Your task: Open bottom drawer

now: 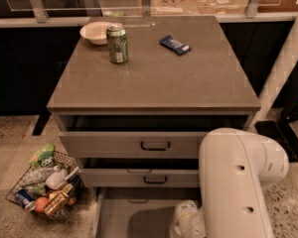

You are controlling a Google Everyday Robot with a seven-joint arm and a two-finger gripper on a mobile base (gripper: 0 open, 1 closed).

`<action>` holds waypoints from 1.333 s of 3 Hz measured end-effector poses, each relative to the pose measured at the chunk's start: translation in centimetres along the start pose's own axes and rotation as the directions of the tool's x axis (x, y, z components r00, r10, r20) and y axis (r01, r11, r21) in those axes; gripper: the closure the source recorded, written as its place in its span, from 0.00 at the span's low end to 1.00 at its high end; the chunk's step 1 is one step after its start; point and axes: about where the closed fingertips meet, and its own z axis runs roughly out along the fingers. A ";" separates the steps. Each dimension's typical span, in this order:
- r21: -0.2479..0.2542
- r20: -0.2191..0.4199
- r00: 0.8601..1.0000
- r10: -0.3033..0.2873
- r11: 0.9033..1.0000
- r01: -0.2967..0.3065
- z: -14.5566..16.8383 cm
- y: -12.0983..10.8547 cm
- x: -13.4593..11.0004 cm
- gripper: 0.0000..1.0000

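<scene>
The bottom drawer (131, 217) stands pulled out toward the camera, its plain grey inside showing at the lower edge of the view; its front and handle lie below the frame. My white arm (238, 182) fills the lower right, and its wrist (187, 224) hangs over the drawer's right side. The gripper is out of view below the frame edge, under that wrist. Above, the middle drawer front (119, 178) and the top drawer front (114, 145) each stick out a little, with black bar handles.
On the cabinet top (154, 78) stand a green can (117, 43), a white bowl (95, 32) and a blue packet (175, 44). A wire basket (44, 187) of groceries sits on the floor to the left. A white post (288, 68) rises at the right.
</scene>
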 end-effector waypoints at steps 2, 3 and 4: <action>0.000 0.000 1.000 0.000 1.000 0.000 -0.2 -0.1 0.0 1.00; 0.000 0.000 1.000 0.000 1.000 0.000 -0.2 -0.1 0.0 0.82; 0.000 0.000 1.000 0.000 1.000 0.000 -0.1 -0.1 0.0 0.50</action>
